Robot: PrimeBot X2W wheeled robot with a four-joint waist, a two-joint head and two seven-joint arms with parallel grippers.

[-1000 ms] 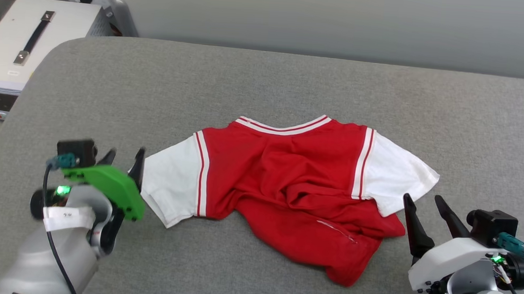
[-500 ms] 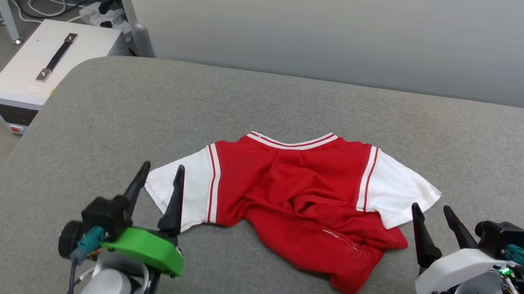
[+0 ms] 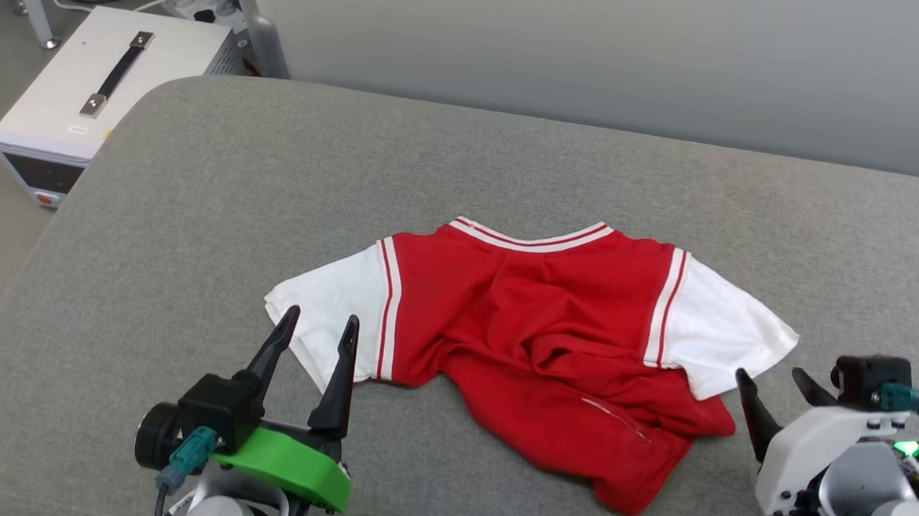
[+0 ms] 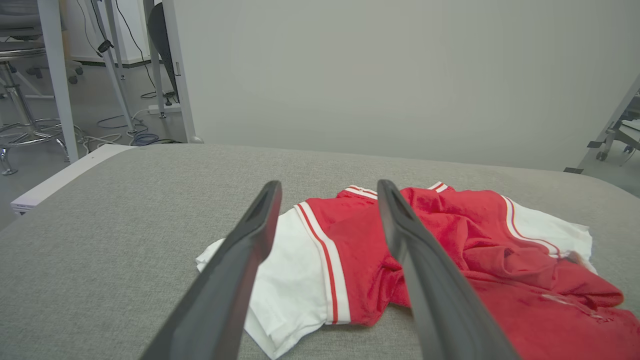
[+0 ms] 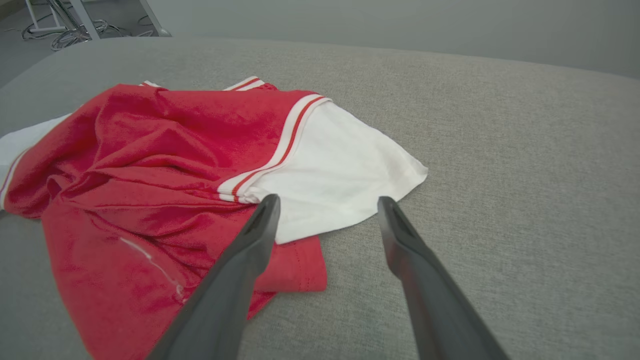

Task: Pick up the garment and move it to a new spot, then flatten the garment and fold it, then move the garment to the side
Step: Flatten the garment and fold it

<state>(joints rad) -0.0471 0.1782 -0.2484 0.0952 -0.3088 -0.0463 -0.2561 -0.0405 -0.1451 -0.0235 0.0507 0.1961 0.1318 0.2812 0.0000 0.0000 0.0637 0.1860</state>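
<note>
**Head view, read from the left.** A white case with a black handle stands on the floor beside the grey padded surface.

The left gripper points away from the robot. Its 2 dark fingers are spread wide and hold nothing. The tips lie over the near edge of the garment's left white sleeve; they do not touch the cloth.

The garment lies near the middle of the padded surface, neckline toward the far wall. It has a red body, 2 white short sleeves, and red-white striped trim at the collar and at each sleeve seam. The upper part lies fairly flat. The lower part is bunched into folds and trails toward the near right, with a thin white mark on the red cloth.

The right gripper has its 2 fingers parted wide and empty. Its tips are just beside the near edge of the right white sleeve.
</note>
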